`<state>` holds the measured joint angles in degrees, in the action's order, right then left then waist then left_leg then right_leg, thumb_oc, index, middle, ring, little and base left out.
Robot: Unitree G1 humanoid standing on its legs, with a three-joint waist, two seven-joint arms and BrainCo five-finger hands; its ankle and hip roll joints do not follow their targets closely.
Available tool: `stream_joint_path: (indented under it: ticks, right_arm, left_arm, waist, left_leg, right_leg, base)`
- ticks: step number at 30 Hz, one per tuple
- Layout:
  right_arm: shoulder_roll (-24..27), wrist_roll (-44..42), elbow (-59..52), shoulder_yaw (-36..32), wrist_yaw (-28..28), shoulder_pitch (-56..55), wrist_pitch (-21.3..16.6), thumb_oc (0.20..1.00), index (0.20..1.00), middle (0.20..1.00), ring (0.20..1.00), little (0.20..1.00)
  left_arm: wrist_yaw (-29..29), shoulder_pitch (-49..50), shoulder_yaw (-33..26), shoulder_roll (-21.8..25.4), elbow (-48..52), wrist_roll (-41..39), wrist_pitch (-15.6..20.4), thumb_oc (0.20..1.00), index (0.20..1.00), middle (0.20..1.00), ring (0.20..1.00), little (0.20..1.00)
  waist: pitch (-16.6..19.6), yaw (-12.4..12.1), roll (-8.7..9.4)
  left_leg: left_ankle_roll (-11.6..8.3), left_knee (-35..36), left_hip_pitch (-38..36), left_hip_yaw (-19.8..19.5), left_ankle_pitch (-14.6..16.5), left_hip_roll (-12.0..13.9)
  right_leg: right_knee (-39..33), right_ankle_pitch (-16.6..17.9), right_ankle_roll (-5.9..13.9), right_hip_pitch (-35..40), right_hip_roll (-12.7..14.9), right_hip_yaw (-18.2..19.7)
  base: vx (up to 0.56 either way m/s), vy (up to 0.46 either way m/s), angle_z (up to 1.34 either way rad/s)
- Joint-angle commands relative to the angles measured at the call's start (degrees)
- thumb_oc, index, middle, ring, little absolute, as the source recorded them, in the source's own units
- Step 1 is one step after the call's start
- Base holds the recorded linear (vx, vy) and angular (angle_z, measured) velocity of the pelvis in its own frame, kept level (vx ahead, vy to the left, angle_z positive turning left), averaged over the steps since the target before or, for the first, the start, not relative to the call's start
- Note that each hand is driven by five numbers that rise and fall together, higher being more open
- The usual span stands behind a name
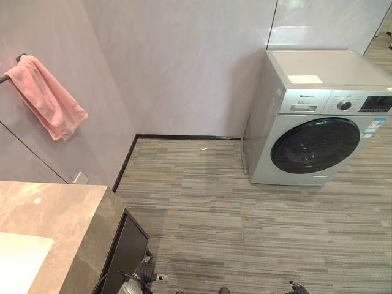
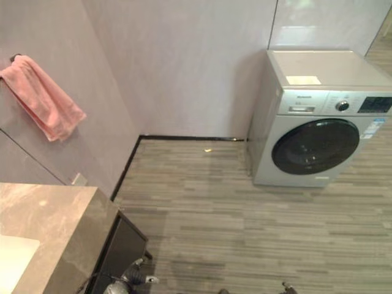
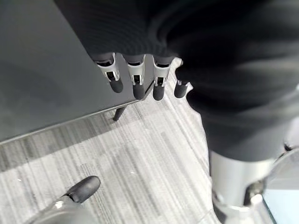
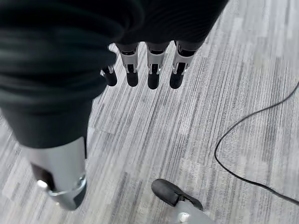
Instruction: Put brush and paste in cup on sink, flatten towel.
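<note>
A pink towel [image 1: 46, 98] hangs bunched over a dark rail on the left wall. Below it, at the lower left, stands the brown marble sink counter [image 1: 58, 211] with a white basin [image 1: 18, 260] set into it. My left hand [image 3: 138, 81] hangs down beside the counter's dark cabinet side [image 3: 42, 70], fingers straight and holding nothing. My right hand [image 4: 153, 74] hangs over the striped grey floor, fingers also straight and holding nothing. Both hands are low, far from the towel and the counter top.
A silver washing machine [image 1: 312, 116] with a dark round door stands against the back wall at the right. Striped grey floor [image 1: 214, 208] lies between it and the counter. A small scrap [image 1: 204, 148] lies by the back skirting.
</note>
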<state>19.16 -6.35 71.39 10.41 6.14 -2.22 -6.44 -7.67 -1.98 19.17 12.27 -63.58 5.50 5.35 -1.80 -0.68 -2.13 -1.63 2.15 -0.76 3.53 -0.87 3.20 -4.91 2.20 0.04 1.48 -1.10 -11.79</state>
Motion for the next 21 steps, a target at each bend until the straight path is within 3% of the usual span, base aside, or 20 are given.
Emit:
stream_joint_path:
  ticks: [1,6,8,9,12,15,17,21]
  right_arm:
    - [-1.27,-11.86,-2.02,-3.56,0.15,2.03,-3.69,1.000,1.000,1.000,1.000,1.000]
    - [-1.44,-17.59,-13.58,-3.79,0.46,1.12,-6.21,1.000,1.000,1.000,1.000,1.000]
    - [-0.31,-18.46,-25.88,-1.86,1.63,2.73,-7.78,1.000,1.000,1.000,1.000,1.000]
    - [-0.33,-18.45,-25.91,-1.86,1.64,2.74,-7.76,1.000,1.000,1.000,1.000,1.000]
    - [0.10,-17.44,-30.05,-2.33,3.49,3.53,-8.28,1.000,1.000,1.000,1.000,1.000]
    - [0.84,-14.57,-29.48,-2.63,4.00,2.94,-7.56,1.000,1.000,1.000,1.000,1.000]
    - [1.92,-8.55,-30.49,-0.81,4.14,1.98,-6.10,1.000,1.000,1.000,1.000,1.000]
    - [1.06,-9.85,-28.06,-0.55,2.71,0.90,-5.99,1.000,1.000,1.000,1.000,1.000]
  left_arm:
    - [-1.62,-2.85,-1.18,1.96,0.63,-3.66,2.56,1.000,1.000,1.000,1.000,1.000]
    - [-2.78,-0.70,-1.34,3.20,8.00,-6.93,3.99,1.000,1.000,1.000,1.000,1.000]
    - [-4.54,-1.82,-1.60,5.28,16.48,-10.10,5.35,1.000,1.000,1.000,1.000,1.000]
    - [-4.54,-1.84,-1.61,5.30,16.49,-10.11,5.34,1.000,1.000,1.000,1.000,1.000]
    - [-5.70,-4.20,-0.29,6.43,21.64,-10.25,5.30,1.000,1.000,1.000,1.000,1.000]
    - [-5.89,-5.58,0.15,6.35,23.04,-10.20,5.04,1.000,1.000,1.000,1.000,1.000]
    - [-5.24,-5.80,-0.02,6.22,22.86,-9.75,4.76,1.000,1.000,1.000,1.000,1.000]
    - [-4.74,-6.07,0.24,5.34,21.03,-9.70,4.15,1.000,1.000,1.000,1.000,1.000]
  waist:
    - [-0.30,0.27,3.53]
    - [-0.35,1.11,3.34]
    - [-4.12,1.39,3.28]
    - [-3.87,1.44,3.30]
    - [-6.05,0.90,3.31]
    - [-5.81,0.66,3.36]
    - [-5.66,0.36,3.66]
    - [-5.38,0.34,3.87]
  left_leg:
    - [1.30,-4.00,-0.02,-0.03,3.93,-4.52]
    - [1.27,-7.36,0.16,1.02,5.56,-4.46]
    - [1.10,-20.35,5.95,1.79,9.43,-3.52]
    - [1.11,-20.47,6.36,1.75,9.38,-3.53]
    - [2.07,-30.58,11.34,0.58,14.44,-3.23]
    - [3.26,-33.58,11.55,0.25,17.47,-3.31]
    - [3.38,-34.05,11.15,0.52,17.99,-3.36]
    - [3.16,-35.29,10.65,0.58,17.99,-3.38]
  right_leg:
    - [4.11,-2.79,3.35,-0.49,3.25,4.04]
    - [7.75,-4.65,3.03,-0.96,3.09,4.54]
    - [20.58,-9.40,2.70,-6.94,3.22,3.83]
    - [20.67,-9.36,2.69,-7.32,3.25,3.79]
    - [29.82,-12.75,2.82,-11.46,4.66,1.69]
    - [32.76,-14.13,2.74,-11.60,5.15,1.15]
    - [32.70,-14.61,2.28,-11.07,5.06,1.25]
    - [32.08,-14.71,2.03,-9.69,4.93,1.21]
  base:
    - [0.04,-0.042,-0.01]
    - [0.01,-0.007,0.00]
    - [-0.19,-0.022,0.00]
    - [-0.17,-0.026,-0.01]
    - [-0.08,-0.025,0.08]
    - [0.06,0.003,0.33]
    - [0.07,-0.002,0.05]
    - [0.04,0.006,-0.01]
